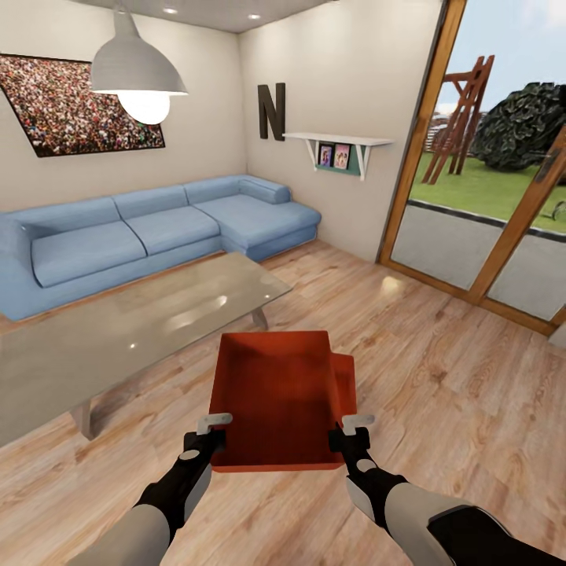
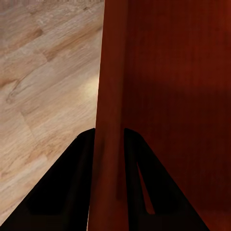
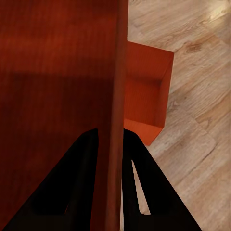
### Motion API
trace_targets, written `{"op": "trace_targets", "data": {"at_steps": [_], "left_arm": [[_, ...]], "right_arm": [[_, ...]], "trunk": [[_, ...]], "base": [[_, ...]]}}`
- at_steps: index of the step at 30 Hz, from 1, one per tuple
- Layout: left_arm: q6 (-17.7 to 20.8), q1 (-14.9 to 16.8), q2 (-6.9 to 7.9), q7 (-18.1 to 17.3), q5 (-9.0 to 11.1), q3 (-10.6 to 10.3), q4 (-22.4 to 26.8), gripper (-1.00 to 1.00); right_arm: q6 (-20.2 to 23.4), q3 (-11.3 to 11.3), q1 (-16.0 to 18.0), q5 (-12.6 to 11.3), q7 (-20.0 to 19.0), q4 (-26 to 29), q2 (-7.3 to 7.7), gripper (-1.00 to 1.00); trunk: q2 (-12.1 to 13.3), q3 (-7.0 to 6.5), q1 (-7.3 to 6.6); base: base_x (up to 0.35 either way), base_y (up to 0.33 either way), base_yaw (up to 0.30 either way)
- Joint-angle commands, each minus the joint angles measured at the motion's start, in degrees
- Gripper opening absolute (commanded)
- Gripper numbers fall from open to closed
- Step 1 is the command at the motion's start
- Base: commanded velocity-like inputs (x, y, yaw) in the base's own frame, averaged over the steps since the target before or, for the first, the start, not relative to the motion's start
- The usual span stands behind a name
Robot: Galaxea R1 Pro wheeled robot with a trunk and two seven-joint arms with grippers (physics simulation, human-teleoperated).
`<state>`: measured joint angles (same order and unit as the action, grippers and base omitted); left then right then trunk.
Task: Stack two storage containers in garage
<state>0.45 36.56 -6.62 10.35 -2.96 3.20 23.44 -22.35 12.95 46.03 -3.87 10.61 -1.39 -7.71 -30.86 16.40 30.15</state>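
I hold one red-orange storage container (image 1: 275,393) in front of me, above the living room's wood-plank flooring (image 1: 440,369). My left gripper (image 1: 211,431) is shut on its left wall, and the left wrist view shows the fingers (image 2: 72,183) straddling that wall (image 2: 111,86). On the opposite wall my right gripper (image 1: 351,432) is shut; its fingers (image 3: 77,178) clamp the rim (image 3: 118,86). The second storage container (image 3: 147,91) lies on the wood floor just beyond and below the held one, and a corner of it (image 1: 346,385) peeks out at the right.
A glass-topped coffee table (image 1: 118,330) stands close on the left. A blue sectional sofa (image 1: 157,228) lines the far wall, under a pendant lamp (image 1: 137,71). Wood-framed glass doors (image 1: 487,220) stand at the right. Open wood floor lies ahead on the right.
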Motion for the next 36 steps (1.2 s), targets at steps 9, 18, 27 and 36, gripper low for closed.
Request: {"op": "trace_targets", "data": {"at_steps": [9,18,27,36], "left_arm": [[0.1,0.0,0.38,1.4,-0.3,0.8,-0.1,-1.00],[0.1,0.0,0.38,1.4,-0.3,0.8,-0.1,-1.00],[0.1,0.0,0.38,1.4,-0.3,0.8,-0.1,-1.00],[0.1,0.0,0.38,1.4,-0.3,0.8,-0.1,-1.00]], "right_arm": [[-0.7,-2.2,0.1,-0.4,0.4,0.1,-0.04,-1.00],[-0.7,-2.2,0.1,-0.4,0.4,0.1,-0.05,-1.00],[-0.8,-2.2,0.1,-0.4,0.4,0.1,-0.03,-1.00],[-0.7,-2.2,0.1,-0.4,0.4,0.1,-0.04,-1.00]], "trunk": [[-0.1,-0.75,0.02],[-0.1,-1.57,0.02],[-0.1,-2.40,0.02],[-0.1,-3.23,0.02]], "base": [[0.000,0.000,0.000],[0.000,0.000,0.000],[0.000,0.000,0.000],[0.000,0.000,0.000]]}}
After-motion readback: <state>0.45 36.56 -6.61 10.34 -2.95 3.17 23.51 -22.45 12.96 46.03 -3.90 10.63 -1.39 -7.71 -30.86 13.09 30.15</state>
